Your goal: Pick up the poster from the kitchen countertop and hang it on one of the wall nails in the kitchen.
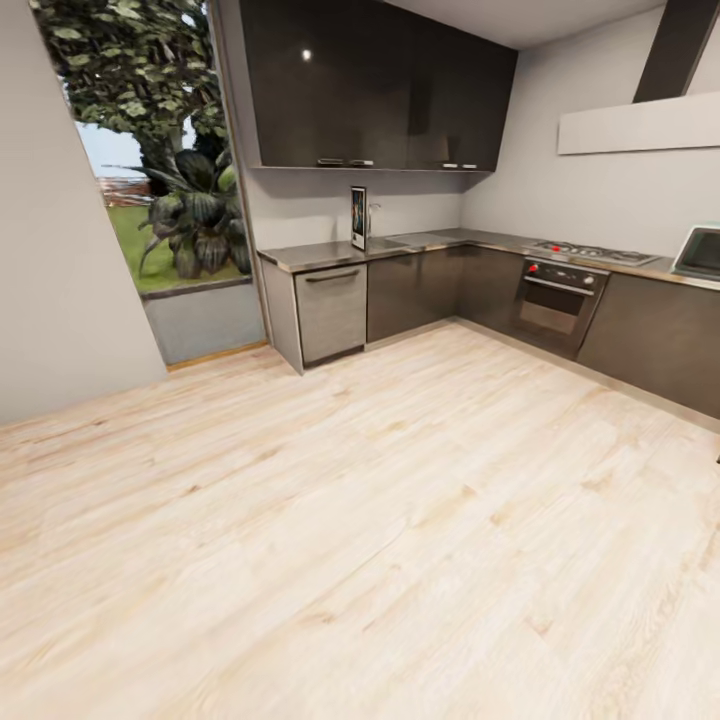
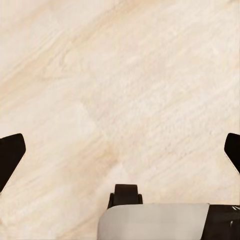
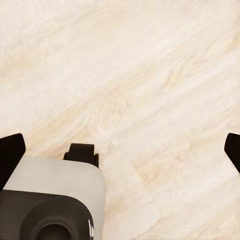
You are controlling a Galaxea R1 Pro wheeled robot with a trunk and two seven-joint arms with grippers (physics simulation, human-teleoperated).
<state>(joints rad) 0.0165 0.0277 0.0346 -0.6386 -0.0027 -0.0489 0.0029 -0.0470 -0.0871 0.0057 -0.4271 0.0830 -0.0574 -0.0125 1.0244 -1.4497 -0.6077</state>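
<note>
Poster [image 1: 358, 217] stands upright on the kitchen countertop [image 1: 440, 241], in front of the light grey wall [image 1: 320, 205] below the dark upper cabinets [image 1: 375, 85], well across the pale wood floor [image 1: 350, 520]. Left gripper [image 2: 120, 150] and right gripper [image 3: 120, 150] both hang spread wide, empty, over floorboards.

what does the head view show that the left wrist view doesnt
Head view alone: the poster standing upright on the kitchen countertop near the sink, with dark cabinets, an oven and a window onto plants. Left wrist view alone: the left gripper, its dark fingertips wide apart and empty, above part of the robot's base. Both: the pale wooden floor.
</note>
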